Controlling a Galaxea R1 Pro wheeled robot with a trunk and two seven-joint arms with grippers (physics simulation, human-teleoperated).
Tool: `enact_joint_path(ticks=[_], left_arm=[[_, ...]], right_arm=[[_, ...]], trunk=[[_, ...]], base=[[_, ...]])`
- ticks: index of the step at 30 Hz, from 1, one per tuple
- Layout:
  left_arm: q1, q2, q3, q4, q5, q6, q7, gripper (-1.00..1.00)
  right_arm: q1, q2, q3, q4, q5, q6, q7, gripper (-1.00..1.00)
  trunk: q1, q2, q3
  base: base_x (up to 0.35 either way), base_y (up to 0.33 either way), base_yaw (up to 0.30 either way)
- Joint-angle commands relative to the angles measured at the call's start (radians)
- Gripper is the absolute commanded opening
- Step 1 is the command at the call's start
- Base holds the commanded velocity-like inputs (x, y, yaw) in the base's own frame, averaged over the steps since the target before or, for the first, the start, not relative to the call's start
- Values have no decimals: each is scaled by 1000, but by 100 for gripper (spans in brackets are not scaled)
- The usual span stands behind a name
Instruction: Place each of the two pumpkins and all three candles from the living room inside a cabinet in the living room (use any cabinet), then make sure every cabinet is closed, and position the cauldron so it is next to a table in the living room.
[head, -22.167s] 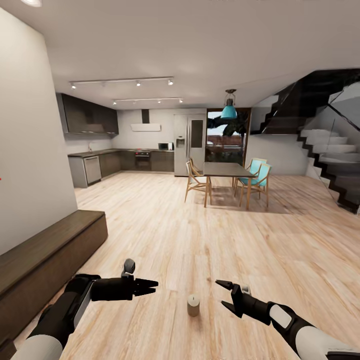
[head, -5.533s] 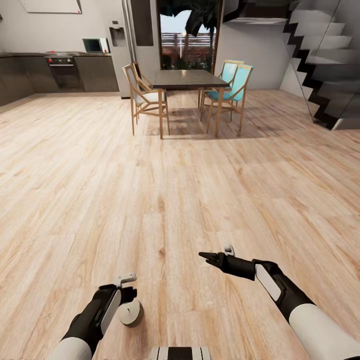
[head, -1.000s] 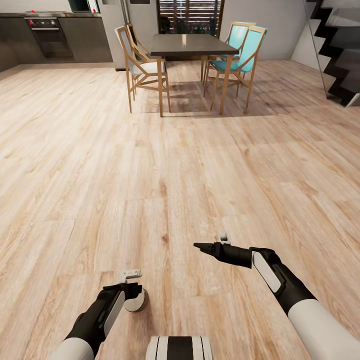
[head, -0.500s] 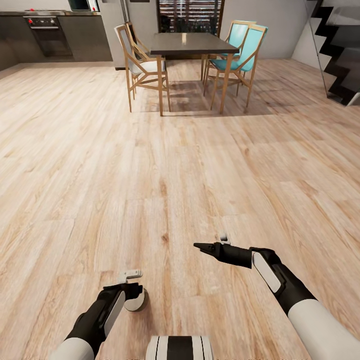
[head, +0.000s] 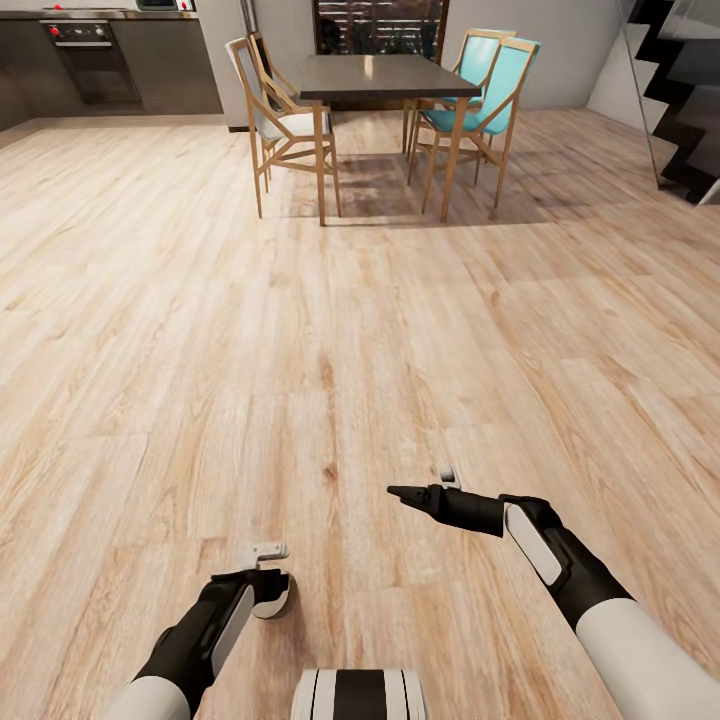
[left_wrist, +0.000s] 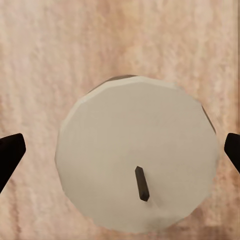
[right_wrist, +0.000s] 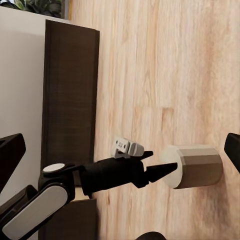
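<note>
A short cream candle (left_wrist: 135, 155) with a dark wick stands upright on the wood floor. My left gripper (head: 266, 592) points straight down over it, open. Its two fingertips (left_wrist: 10, 152) flank the candle's top at a distance and do not touch it. In the head view the candle (head: 280, 597) peeks out from under that wrist. The right wrist view takes in the candle (right_wrist: 195, 166) from the side, with the left gripper (right_wrist: 167, 170) at its top. My right gripper (head: 400, 493) hovers open above bare floor to the right. The long dark-brown cabinet (right_wrist: 70, 90) lies along the white wall.
A dark dining table (head: 375, 75) with wooden-legged chairs (head: 275, 115) stands far ahead. Grey kitchen units (head: 90, 50) are at the far left and a black staircase (head: 685, 60) at the far right. Wide wood floor stretches between them and me.
The head camera has shifted slightly, so the far furniture sits a little differently. My left wrist now covers a bit more of the candle. The right arm is as before.
</note>
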Motion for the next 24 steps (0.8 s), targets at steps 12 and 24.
enact_joint_path(ticks=[12,24], left_arm=[[0,-1,-6,-1,11,4,9,100],[0,-2,-6,-1,11,-1,9,100]], right_arm=[[-1,-1,2,0,-7,5,-6,100],[-1,-1,2,-2,-7,4,-27,100]], trunk=[[0,0,-1],[2,-1,-16]], base=[[0,0,0],[0,0,0]])
